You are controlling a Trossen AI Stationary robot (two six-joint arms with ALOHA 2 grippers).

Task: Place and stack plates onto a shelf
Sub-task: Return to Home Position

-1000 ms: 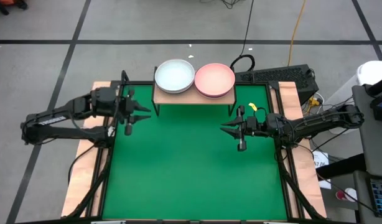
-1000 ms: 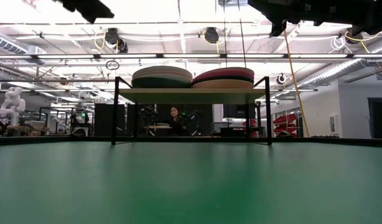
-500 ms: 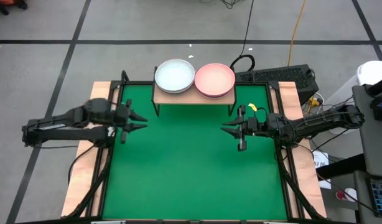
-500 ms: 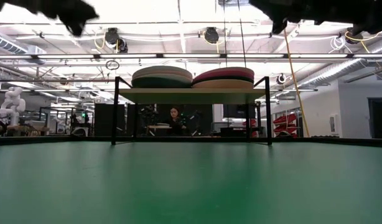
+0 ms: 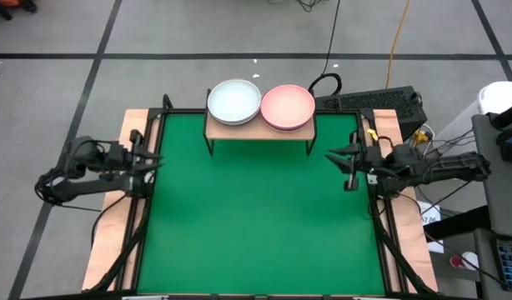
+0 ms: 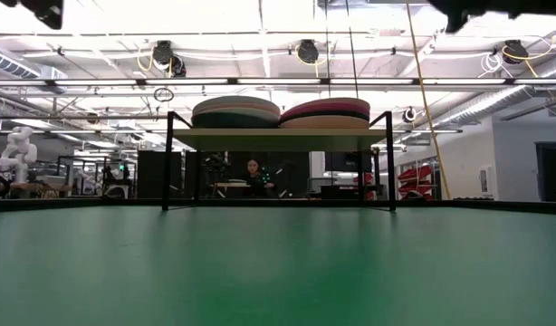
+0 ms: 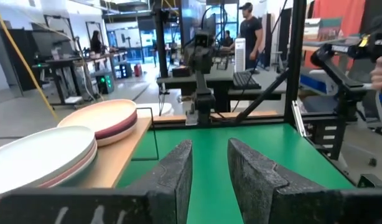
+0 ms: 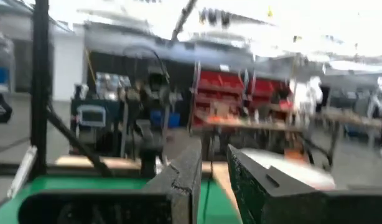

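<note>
Two stacks of plates stand side by side on the small wooden shelf (image 5: pixel 258 127) at the table's far edge. The left stack (image 5: pixel 234 102) has a pale mint-white plate on top, the right stack (image 5: pixel 288 107) a pale pink one. The low view shows dark teal in the left stack (image 6: pixel 235 112) and magenta in the right stack (image 6: pixel 324 110). My left gripper (image 5: pixel 158 159) is at the table's left edge, open and empty (image 7: pixel 209 163). My right gripper (image 5: pixel 333 156) hangs near the right edge, open and empty (image 8: pixel 213 174). The left one is well away from the shelf, the right one close to it.
The green table top (image 5: pixel 256 217) lies between the two arms and in front of the shelf's black legs (image 6: pixel 166 163). A black keyboard-like unit (image 5: pixel 373 102) and cables sit beyond the far right corner. People stand in the room behind.
Both arms have drawn back from the middle of the table. The left gripper has moved toward the left edge and slightly nearer. The right gripper has moved toward the right edge. The plates and shelf have stayed put.
</note>
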